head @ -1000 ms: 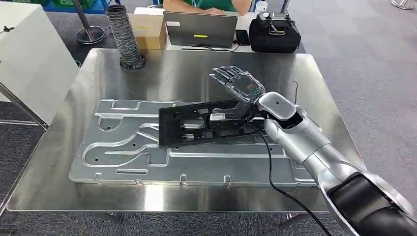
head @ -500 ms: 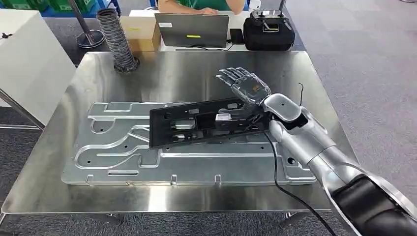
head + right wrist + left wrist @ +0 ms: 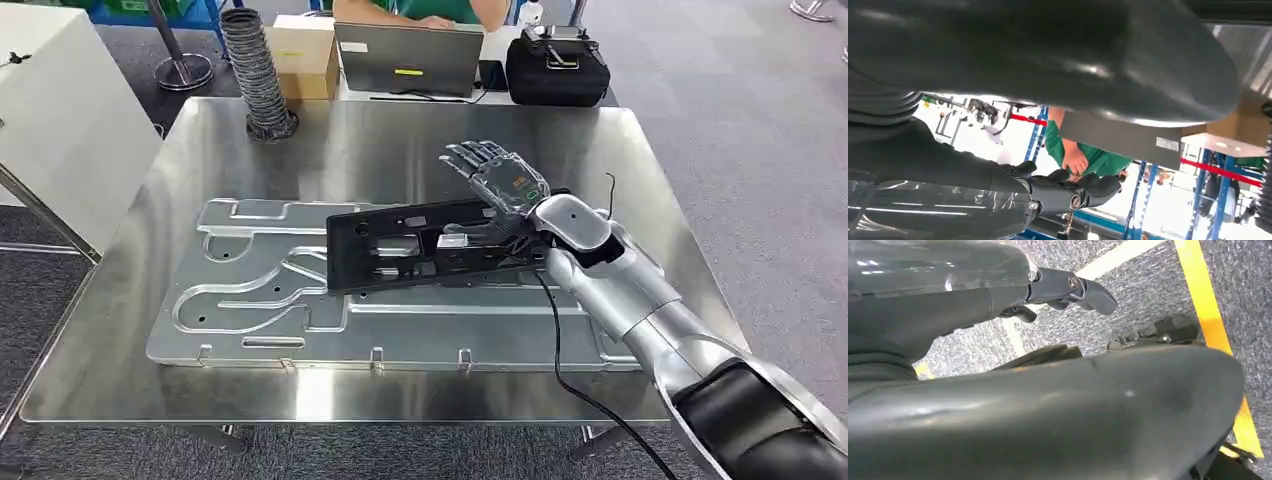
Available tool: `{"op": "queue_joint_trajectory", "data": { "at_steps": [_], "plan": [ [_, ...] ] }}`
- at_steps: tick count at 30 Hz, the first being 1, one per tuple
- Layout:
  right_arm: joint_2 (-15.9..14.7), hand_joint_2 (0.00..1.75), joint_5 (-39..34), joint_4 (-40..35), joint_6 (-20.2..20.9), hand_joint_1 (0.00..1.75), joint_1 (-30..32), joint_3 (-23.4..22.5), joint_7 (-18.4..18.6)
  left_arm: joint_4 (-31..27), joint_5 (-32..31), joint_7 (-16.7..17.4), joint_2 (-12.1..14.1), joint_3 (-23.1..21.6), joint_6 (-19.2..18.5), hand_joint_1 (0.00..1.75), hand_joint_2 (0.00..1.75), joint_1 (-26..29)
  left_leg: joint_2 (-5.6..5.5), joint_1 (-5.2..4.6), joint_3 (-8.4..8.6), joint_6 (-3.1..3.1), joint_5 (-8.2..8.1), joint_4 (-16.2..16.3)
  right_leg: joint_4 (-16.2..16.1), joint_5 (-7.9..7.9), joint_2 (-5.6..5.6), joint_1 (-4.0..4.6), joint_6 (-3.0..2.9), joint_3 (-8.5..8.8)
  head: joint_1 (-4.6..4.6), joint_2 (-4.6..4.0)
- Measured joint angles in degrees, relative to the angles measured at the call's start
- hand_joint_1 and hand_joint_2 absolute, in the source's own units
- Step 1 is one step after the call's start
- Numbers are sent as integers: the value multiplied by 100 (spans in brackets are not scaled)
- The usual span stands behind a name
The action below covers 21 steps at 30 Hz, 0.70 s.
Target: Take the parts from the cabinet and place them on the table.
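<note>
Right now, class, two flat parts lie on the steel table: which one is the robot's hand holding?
The black plastic panel, gripped at one end by the right hand. It lies across the larger silver stamped plate, which rests untouched on the table.

head high – down on table (image 3: 400, 150), wrists close

The right arm (image 3: 640, 300) reaches in from the table's near right corner; the right hand (image 3: 497, 180) is raised over the table's middle, fingers extended and apart, thumb underneath.
</note>
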Motion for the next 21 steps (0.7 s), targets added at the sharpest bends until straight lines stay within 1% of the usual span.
{"op": "queue_joint_trajectory", "data": {
  "at_steps": [1, 2, 3, 5, 6, 7, 8, 9, 10, 11, 12, 13, 14, 15, 16, 17, 18, 19, 21],
  "plan": [
    [-2, 0, 0, -15, -2, 0, -9, -11, 7, 0, 0, 0, -2, 0, 0, 0, 0, -3, -1, -7, 10, -9, 2, 0, -575, 241, 1, 10, -47, 305, 0, 0],
    [-7, 0, 0, -26, -2, 0, -24, -26, 9, 0, 0, 0, -7, 0, 0, 0, 0, -1, -1, -13, 0, -26, 6, -1, -920, 222, 1, 39, -91, 472, 0, 0],
    [-4, 0, 0, -28, -2, 0, -35, -26, 9, 0, 0, -2, -7, 0, 0, 0, 0, -10, -5, -37, -25, -61, 9, 10, -972, 245, -9, 68, -96, 467, -2, 0],
    [-7, 0, 2, -28, 0, 0, -38, -26, 11, 0, 4, 0, -7, 0, 0, 0, 0, -9, 0, -13, -34, -115, 30, -6, -951, 247, -3, 90, -116, 443, -2, 0],
    [-7, 0, 2, -28, 0, 0, -39, -26, 11, 0, 11, 0, -7, 0, 0, 0, 0, -8, 0, -11, -23, -153, 47, -31, -966, 265, 0, 93, -150, 443, -2, 0],
    [-4, 0, 2, -35, 0, 0, -39, -31, 11, 0, 18, 0, -4, 0, 0, 0, 0, -10, 2, -35, -42, -188, 7, -6, -1065, 325, -16, 5, -203, 481, -2, 0],
    [6, 0, 4, -46, 2, 0, -39, -28, 11, 0, 20, 0, -4, 0, 2, 0, 0, -11, 4, -29, -78, -220, -107, 112, -1100, 346, -27, 23, -224, 497, 0, 0],
    [11, 0, 4, -46, 4, 0, -43, -28, 11, 0, 28, 4, -4, 0, 2, 0, 0, -9, 1, -20, -207, -246, -335, 440, -1098, 358, -34, 20, -255, 491, -2, 0],
    [11, 0, 6, -46, 9, 0, -39, -28, 13, 0, 35, 11, -2, 0, 2, 0, 0, -4, 3, -4, -392, -262, -565, 868, -1092, 358, -38, 28, -259, 474, -2, 0],
    [11, 0, 7, -46, 20, 0, -25, -28, 18, 0, 35, 15, -2, 2, 0, 0, 0, 7, 3, 7, -577, -277, -755, 1300, -1083, 362, -42, 35, -265, 456, -2, 0],
    [13, 0, 7, -46, 22, 0, -11, -26, 17, 0, 35, 22, -2, 2, 0, 0, 0, 17, 3, 11, -719, -293, -854, 1633, -1070, 367, -43, 35, -267, 434, -2, 0],
    [15, 0, 7, -46, 33, 0, 9, -26, 11, 0, 37, 31, -2, 2, -4, 0, 0, 24, 4, 16, -722, -297, -802, 1680, -1051, 369, -42, 34, -265, 420, -2, 0],
    [15, 0, 7, -46, 39, 0, 24, -26, 13, 0, 39, 35, -2, 4, -9, 0, 0, 24, 4, 21, -597, -300, -646, 1464, -1032, 368, -42, 32, -265, 410, -2, 0],
    [15, 0, 7, -46, 53, 0, 25, -26, 13, 0, 55, 39, 0, 4, -9, 0, 0, 20, 5, 28, -363, -294, -413, 1022, -1006, 363, -40, 29, -257, 401, -2, 0],
    [15, 0, 7, -46, 59, 0, 21, -31, 13, 0, 55, 42, 2, 4, -9, 0, 0, 17, 8, 33, -92, -284, -191, 518, -975, 353, -39, 26, -242, 393, -2, 0],
    [15, 0, 7, -46, 59, 0, 18, -35, 13, 0, 55, 42, 2, 4, -9, 0, 0, 13, 7, 34, 92, -262, -154, 121, -936, 339, -39, 28, -216, 376, -2, 0],
    [13, 0, 11, -46, 59, 0, 11, -42, 15, 0, 57, 46, 0, 4, -13, 0, 0, 9, 3, 9, 133, -230, -176, 57, -884, 339, -26, 67, -174, 327, -2, 0],
    [13, 0, 20, -44, 61, 0, 11, -46, 15, 0, 61, 48, 0, 7, -17, 0, 0, 9, -1, 14, 95, -192, -153, 80, -893, 369, -24, 60, -133, 303, -2, 0],
    [15, 0, 37, -42, 63, 0, 15, -46, 11, 0, 72, 57, 0, 9, -17, 0, 0, 14, -5, -27, 72, -130, -114, 76, -921, 415, -25, 36, -62, 300, 0, 0]
  ]
}}
